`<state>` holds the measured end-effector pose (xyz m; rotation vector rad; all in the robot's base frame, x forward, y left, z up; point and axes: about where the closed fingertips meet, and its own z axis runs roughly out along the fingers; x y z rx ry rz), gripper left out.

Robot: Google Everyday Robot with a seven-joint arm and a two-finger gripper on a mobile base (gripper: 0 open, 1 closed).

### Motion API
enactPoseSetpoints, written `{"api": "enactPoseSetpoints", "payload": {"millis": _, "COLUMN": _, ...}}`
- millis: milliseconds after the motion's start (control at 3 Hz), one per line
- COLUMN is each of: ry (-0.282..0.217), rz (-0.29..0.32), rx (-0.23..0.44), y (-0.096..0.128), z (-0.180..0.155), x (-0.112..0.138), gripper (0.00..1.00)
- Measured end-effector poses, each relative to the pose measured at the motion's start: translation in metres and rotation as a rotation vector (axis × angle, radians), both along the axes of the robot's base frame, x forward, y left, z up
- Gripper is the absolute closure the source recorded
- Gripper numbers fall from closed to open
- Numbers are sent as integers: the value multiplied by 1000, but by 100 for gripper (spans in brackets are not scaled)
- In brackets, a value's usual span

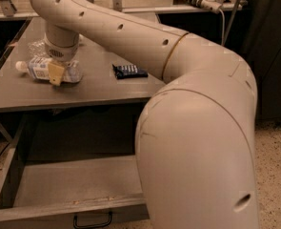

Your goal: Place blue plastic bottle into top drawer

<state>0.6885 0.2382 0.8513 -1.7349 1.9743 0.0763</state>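
Grasp step: gripper [55, 74] on blue plastic bottle [37, 68] lying far-left on table [97, 92], can't tell if clenched; next needs lift, carry to open top drawer [68, 180].

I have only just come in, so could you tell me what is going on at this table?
The robot's arm reaches over the grey table, its pincer down at the blue plastic bottle, which lies on its side on the tabletop. Below, the top drawer stands pulled open, and the bottle is not yet in it. A dark packet lies on the table, apart from the bottle.
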Motion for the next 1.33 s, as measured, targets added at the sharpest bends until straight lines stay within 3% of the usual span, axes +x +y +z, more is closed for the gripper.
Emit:
{"api": "enactPoseSetpoints", "payload": {"millis": 667, "ry": 0, "rz": 0, "rx": 0, "y": 0, "z": 0, "x": 0, "gripper": 85}}
{"api": "enactPoseSetpoints", "payload": {"millis": 1000, "ry": -8, "rz": -15, "rx": -13, "y": -6, "z": 7, "x": -12, "gripper": 100}}
{"api": "enactPoseSetpoints", "payload": {"millis": 1333, "ry": -25, "rz": -54, "rx": -19, "y": -24, "z": 22, "x": -34, "gripper": 100}}
